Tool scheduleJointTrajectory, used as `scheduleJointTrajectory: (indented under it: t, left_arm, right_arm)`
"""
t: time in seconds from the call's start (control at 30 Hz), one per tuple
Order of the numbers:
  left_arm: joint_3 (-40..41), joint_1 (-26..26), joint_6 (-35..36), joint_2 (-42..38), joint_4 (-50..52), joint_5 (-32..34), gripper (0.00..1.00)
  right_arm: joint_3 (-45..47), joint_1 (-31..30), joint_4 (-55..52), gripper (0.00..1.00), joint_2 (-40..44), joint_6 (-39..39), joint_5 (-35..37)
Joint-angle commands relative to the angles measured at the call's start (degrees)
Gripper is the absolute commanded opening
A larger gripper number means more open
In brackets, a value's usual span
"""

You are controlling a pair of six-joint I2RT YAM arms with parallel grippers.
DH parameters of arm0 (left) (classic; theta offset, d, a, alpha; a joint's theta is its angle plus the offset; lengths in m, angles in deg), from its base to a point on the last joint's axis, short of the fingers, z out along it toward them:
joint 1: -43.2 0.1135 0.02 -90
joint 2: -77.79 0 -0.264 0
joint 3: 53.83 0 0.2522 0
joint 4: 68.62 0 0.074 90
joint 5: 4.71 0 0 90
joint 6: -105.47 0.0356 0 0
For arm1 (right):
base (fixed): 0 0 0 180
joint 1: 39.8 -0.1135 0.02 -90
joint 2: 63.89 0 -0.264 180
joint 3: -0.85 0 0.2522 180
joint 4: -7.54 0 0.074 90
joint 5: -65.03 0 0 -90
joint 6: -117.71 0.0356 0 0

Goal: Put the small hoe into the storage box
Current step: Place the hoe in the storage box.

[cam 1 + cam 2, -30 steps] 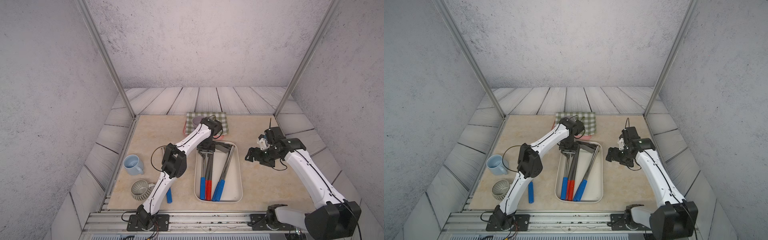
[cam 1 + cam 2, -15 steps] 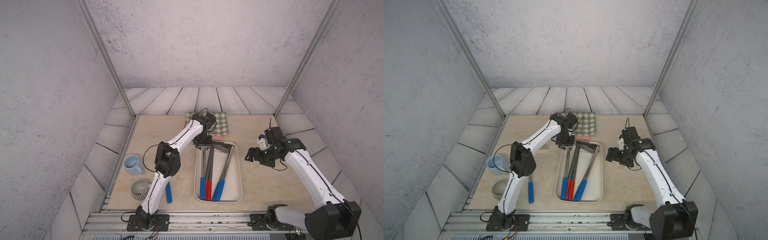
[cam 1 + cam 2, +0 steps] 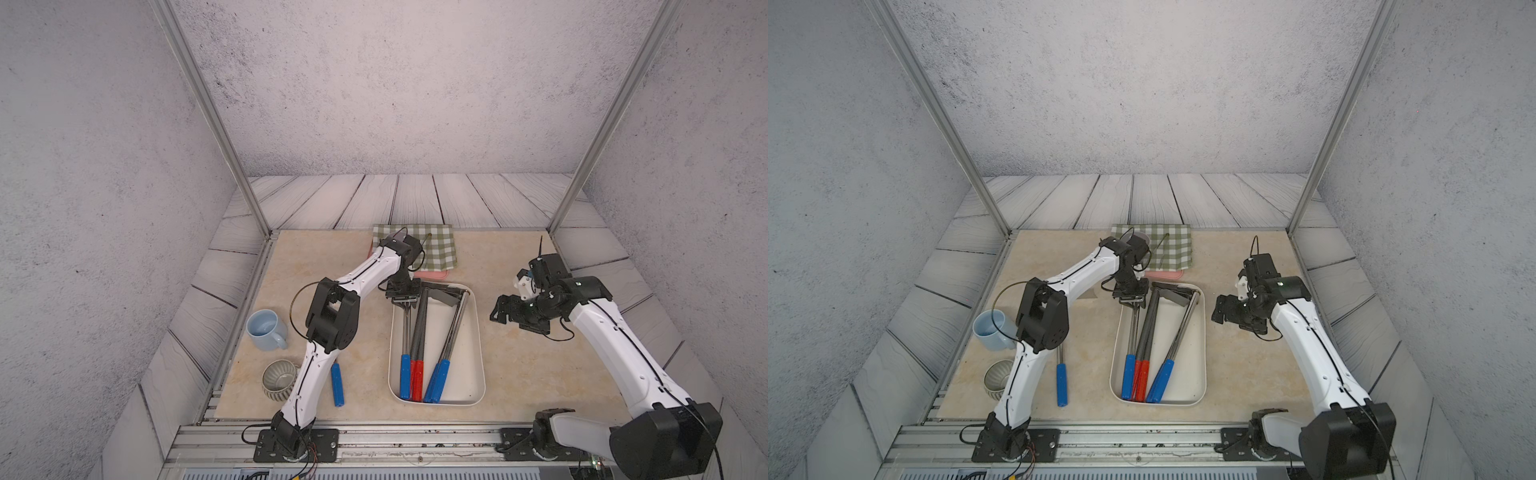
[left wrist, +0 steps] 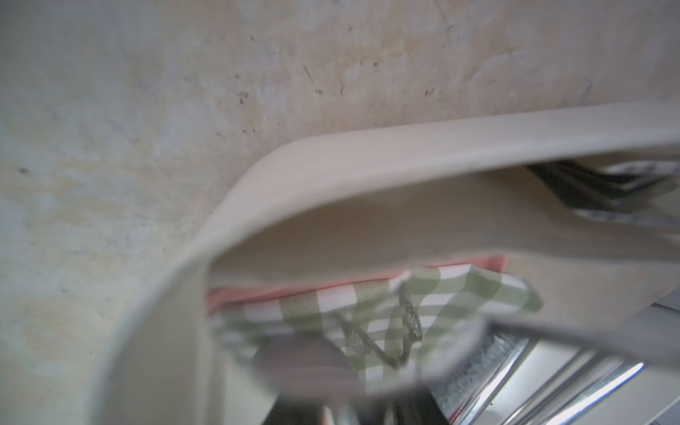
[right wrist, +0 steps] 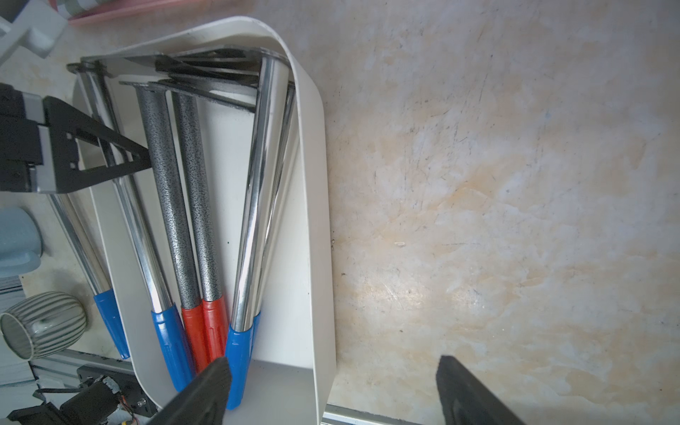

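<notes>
1. Small hoe (image 3: 405,343) — blue grip, chrome shaft — lies inside the storage box (image 3: 478,357) along its left wall.
2. Left gripper (image 3: 402,297) sits over the hoe's head at the far corner; whether it grips cannot be told.
3. Right gripper (image 3: 500,309) gapes wide above the table (image 3: 540,374), well clear of the box's right rim.

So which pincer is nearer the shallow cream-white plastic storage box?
Left. The left pincer is at the far left corner of the cream-white storage box; the right pincer hangs open over the table off its right side, not touching it.
</notes>
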Motion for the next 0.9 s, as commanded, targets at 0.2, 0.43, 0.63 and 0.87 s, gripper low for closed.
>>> scheduleJointTrajectory:
  t: [0.2, 0.43, 0.63, 0.87]
  left_arm:
    - [5.4, 0.9, 1.2, -7.6, -6.0, -3.7, 0.14]
    - [5.1, 0.9, -0.1, -9.4, -6.5, -4.0, 0.00]
    - [5.1, 0.6, -2.8, -9.0, -6.0, -2.2, 0.00]
    - [4.2, -1.0, -6.3, -7.7, -4.6, 2.1, 0.00]
  right_arm:
    - [0.2, 0.2, -0.4, 0.89, -0.3, -0.4, 0.2]
    - [-0.1, 0.2, -0.6, 0.89, -0.3, -0.4, 0.4]
    - [-0.1, 0.2, -0.6, 0.89, -0.4, -0.4, 0.4]
    - [0.7, 0.2, -0.2, 0.89, -0.3, -0.3, 0.2]
